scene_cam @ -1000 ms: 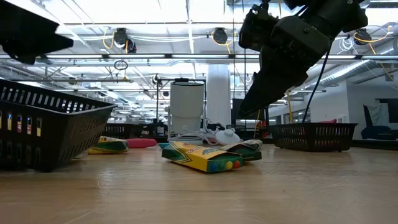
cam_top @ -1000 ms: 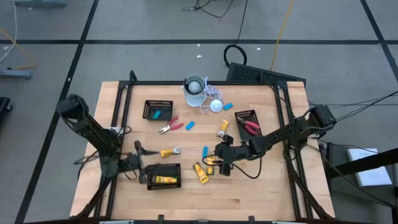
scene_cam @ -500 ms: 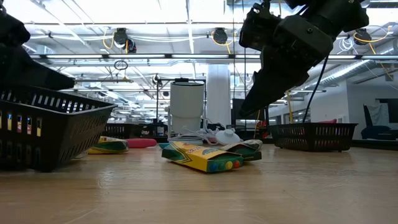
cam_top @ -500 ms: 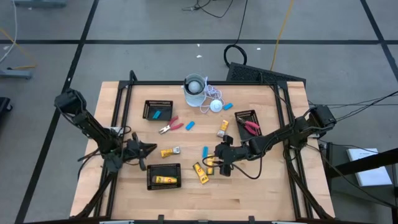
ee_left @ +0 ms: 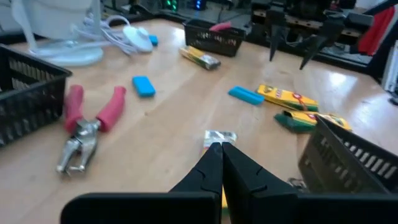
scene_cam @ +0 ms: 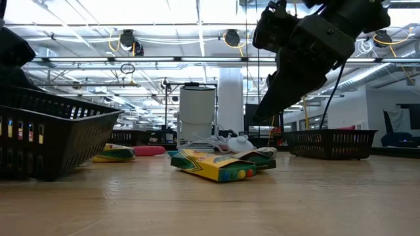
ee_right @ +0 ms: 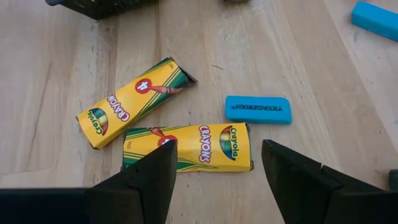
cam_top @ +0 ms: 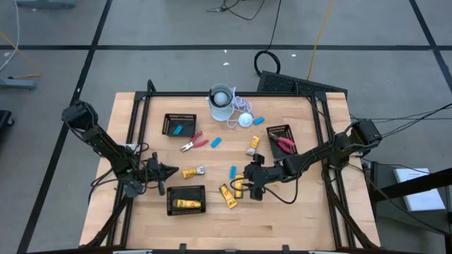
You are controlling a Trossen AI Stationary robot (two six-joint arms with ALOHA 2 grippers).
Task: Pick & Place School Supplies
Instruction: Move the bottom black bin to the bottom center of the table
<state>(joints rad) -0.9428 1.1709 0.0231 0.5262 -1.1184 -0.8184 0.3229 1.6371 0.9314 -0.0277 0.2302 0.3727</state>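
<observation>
My left gripper [cam_top: 174, 169] [ee_left: 220, 148] is shut and empty. It hovers low at the table's left and points at a yellow crayon box [cam_top: 192, 171], whose silver end [ee_left: 219, 136] shows just past the fingertips. I cannot tell whether they touch. My right gripper [cam_top: 248, 186] [ee_right: 217, 177] stands open above two crayon boxes lying flat on the table [ee_right: 135, 102] [ee_right: 186, 148], beside a blue eraser [ee_right: 258, 109]. Red-handled pliers [cam_top: 191, 144] [ee_left: 87, 124] and more blue erasers [cam_top: 215, 142] [cam_top: 232, 171] lie loose on the wood.
Three black mesh trays stand on the table: far left [cam_top: 179, 125] with a blue eraser, near left [cam_top: 186, 200] with a crayon box, and right [cam_top: 280, 137] with red pliers. A white cup [cam_top: 221, 101] and a corded white disc [cam_top: 244, 120] sit at the far edge.
My left gripper has drawn away from the near-left tray toward the far edge, sunk lower, rolled and shut. It now points at the loose crayon box. My right gripper and the supplies have kept still.
</observation>
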